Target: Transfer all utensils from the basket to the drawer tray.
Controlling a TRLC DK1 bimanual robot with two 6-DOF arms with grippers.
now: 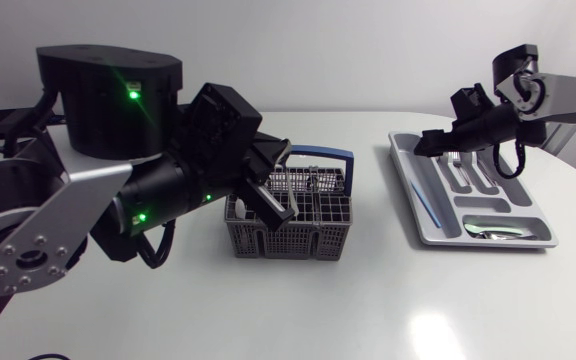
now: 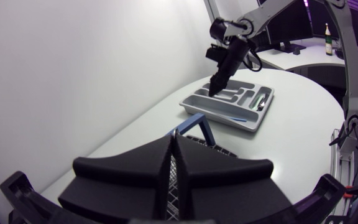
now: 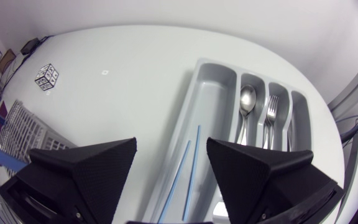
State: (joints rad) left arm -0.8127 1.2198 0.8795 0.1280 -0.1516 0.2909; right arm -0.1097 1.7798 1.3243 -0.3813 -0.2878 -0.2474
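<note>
Head view: basket (image 1: pixel 288 245) sits centre frame, with the left gripper (image 1: pixel 273 200) just above it, fingers pressed together. Tray (image 1: pixel 404 185) is centre right, its long axis running upper left to lower right. The right gripper (image 3: pixel 171 168) hangs over the tray's far end, fingers spread wide. Two blue sticks (image 3: pixel 196 149) lie lengthwise in the long compartment under the gap. Spoon (image 3: pixel 247 99) and fork (image 3: pixel 271 112) lie parallel in the next slots, heads pointing away from the gripper.

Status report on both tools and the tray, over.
Left tool shut at grey mesh basket. Right tool open over grey plastic drawer tray. Nothing blocking.
</note>
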